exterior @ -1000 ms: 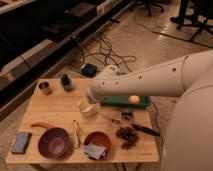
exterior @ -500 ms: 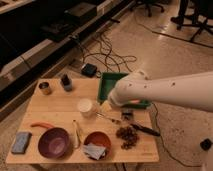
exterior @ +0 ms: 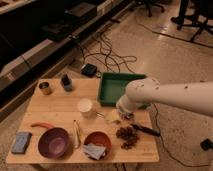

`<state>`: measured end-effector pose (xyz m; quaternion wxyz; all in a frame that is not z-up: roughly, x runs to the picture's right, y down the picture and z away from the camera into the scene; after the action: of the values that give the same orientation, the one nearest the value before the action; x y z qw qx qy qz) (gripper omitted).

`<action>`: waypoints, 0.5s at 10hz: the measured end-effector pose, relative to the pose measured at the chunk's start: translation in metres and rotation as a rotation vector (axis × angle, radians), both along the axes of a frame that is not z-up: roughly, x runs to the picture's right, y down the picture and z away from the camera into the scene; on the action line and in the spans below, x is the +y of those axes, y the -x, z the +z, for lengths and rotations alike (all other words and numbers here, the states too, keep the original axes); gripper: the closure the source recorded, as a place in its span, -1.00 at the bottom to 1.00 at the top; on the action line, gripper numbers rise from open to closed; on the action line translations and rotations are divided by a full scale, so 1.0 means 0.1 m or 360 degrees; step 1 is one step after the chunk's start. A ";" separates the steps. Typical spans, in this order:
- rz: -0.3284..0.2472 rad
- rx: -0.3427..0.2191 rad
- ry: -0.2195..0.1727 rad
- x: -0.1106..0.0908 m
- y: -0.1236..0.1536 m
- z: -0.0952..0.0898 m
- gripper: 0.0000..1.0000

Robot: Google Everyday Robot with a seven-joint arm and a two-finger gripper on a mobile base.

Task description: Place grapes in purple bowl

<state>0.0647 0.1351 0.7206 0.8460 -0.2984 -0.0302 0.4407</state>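
The grapes lie as a dark, lumpy bunch on the wooden table, near its front right. The purple bowl stands at the front left, and nothing shows inside it. My white arm reaches in from the right. Its gripper hangs low over the table, just behind and left of the grapes, between them and a white cup. It is well right of the purple bowl.
An orange-red bowl with grey cloth stands between the purple bowl and the grapes. A green tray is at the back right, partly under my arm. Also here are a black tool, a yellow stick, a red pepper, a blue block, a tin and a dark bottle.
The end of my arm has swung from above the white cup to the right and toward the front, coming close to the grapes. Nothing on the table has moved.
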 end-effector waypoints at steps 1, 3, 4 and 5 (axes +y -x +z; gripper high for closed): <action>-0.0041 0.0010 0.0021 0.10 -0.02 -0.09 -0.60; -0.0150 0.0061 0.0061 0.27 0.10 -0.22 -0.60; -0.0185 0.0110 0.0089 0.41 0.03 -0.24 -0.60; -0.0187 0.0139 0.0112 0.51 -0.06 -0.23 -0.60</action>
<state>0.0703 0.1856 0.6973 0.8599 -0.3097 0.0398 0.4038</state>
